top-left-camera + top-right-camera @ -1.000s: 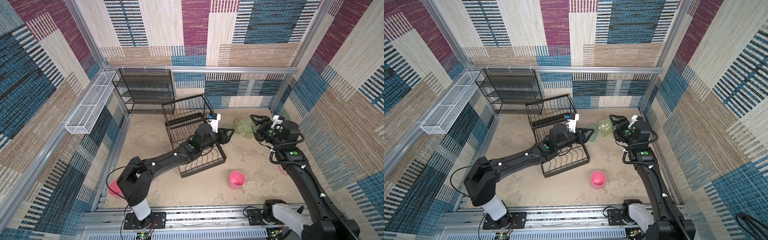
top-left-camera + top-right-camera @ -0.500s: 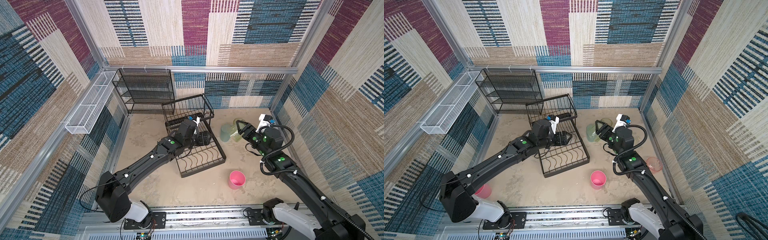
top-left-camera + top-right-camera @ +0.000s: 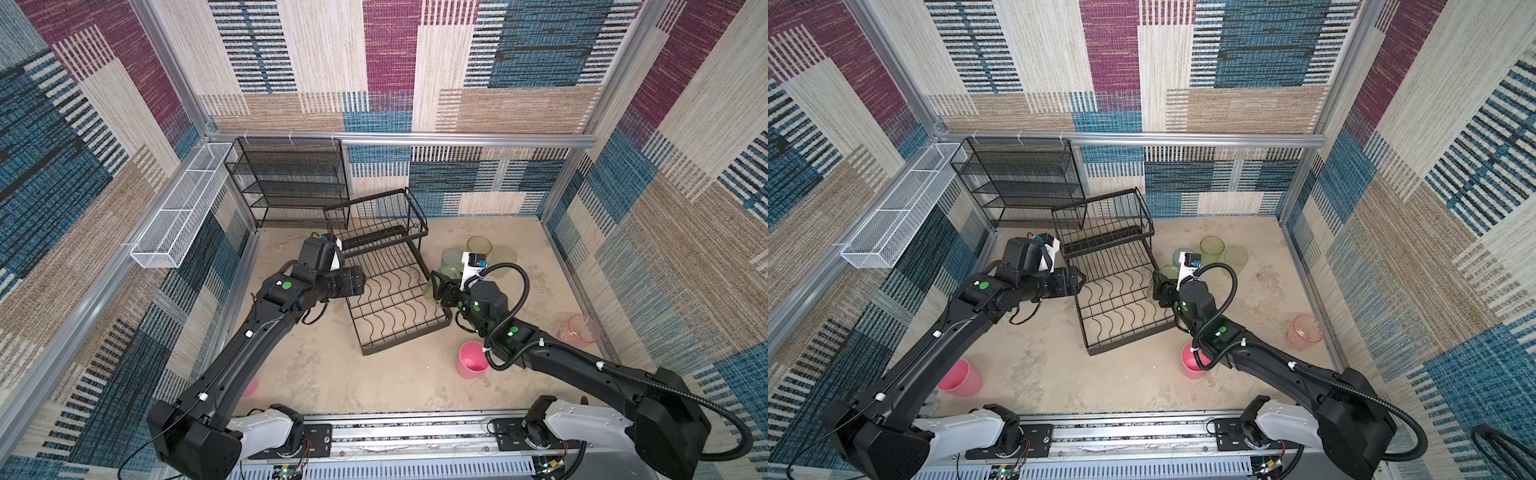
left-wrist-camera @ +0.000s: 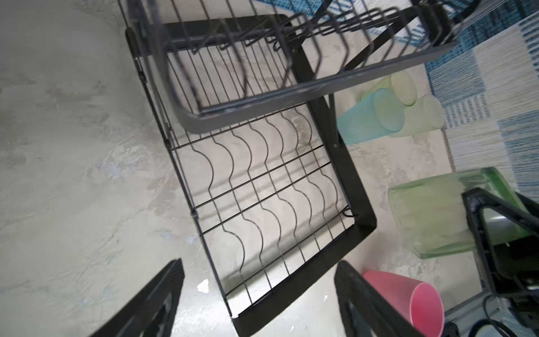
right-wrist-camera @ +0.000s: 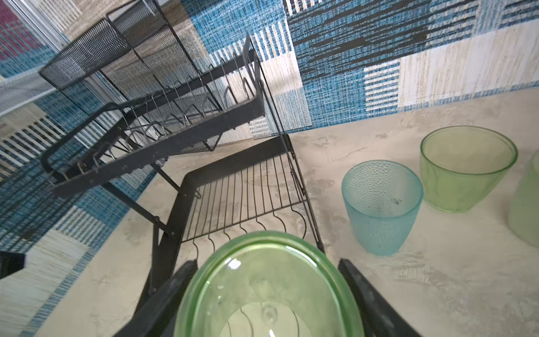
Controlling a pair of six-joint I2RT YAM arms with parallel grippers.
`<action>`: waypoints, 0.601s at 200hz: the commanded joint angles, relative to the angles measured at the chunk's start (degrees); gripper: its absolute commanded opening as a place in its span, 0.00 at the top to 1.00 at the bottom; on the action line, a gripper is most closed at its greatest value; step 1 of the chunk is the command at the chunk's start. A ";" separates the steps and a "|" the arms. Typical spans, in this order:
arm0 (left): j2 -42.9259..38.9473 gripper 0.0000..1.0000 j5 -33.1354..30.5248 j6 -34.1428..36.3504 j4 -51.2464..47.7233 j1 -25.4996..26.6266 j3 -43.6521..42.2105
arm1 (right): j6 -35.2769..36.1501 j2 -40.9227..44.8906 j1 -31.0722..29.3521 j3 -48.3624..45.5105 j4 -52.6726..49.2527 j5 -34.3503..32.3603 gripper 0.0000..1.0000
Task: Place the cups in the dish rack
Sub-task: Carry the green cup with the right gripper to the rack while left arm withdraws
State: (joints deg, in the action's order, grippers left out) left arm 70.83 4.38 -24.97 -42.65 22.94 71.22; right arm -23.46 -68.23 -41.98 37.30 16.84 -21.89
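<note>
No text, label, brand or number can be read in any view. Only plain green dots are seen on the arms to either side of the dish rack, and nothing is written on them.

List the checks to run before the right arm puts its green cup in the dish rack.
1. Grip: right hand clamps the green cup on both sides: ok.
2. Landing spot: lower tier of the dish rack holds no cups: ok.
3. Other arm: left hand open, empty, at the rack's opposite edge: ok.
4. Held cup over the tier: not ok, it hangs beside the rack's edge.
5. Neighbour: teal cup upright, apart from the held cup: ok.
6. Clearance under the upper tier: cannot tell.
</note>
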 commanded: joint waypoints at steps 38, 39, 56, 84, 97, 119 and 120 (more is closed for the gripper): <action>-1.68 0.15 4.70 5.50 -0.71 -6.34 -3.73 | 6.05 -6.95 -5.44 -3.28 12.87 -11.82 0.32; -1.71 0.15 4.77 5.52 -0.60 -6.42 -3.77 | 6.05 -7.07 -5.55 -3.28 13.04 -12.01 0.32; -2.00 0.16 5.29 6.16 0.91 -7.54 -5.47 | 7.08 -9.06 -7.00 -3.99 15.59 -14.69 0.32; -2.58 0.16 5.40 6.95 3.05 -8.73 -7.47 | 7.34 -12.66 -8.10 -4.42 18.55 -18.20 0.32; -2.89 0.16 5.86 7.13 3.99 -9.38 -8.17 | 7.45 -14.09 -8.55 -4.53 20.06 -19.52 0.32; -3.38 0.17 6.23 7.22 5.05 -10.36 -9.29 | 6.89 -16.27 -8.91 -4.54 21.77 -21.13 0.32; -3.44 0.17 6.24 7.22 5.15 -10.36 -9.32 | 6.91 -16.39 -8.87 -4.48 21.84 -21.24 0.32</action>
State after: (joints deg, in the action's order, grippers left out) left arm 68.07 9.43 -19.73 -40.53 13.47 62.89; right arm -16.64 -82.96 -50.54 32.88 32.58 -39.07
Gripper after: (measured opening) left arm 0.836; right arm 0.744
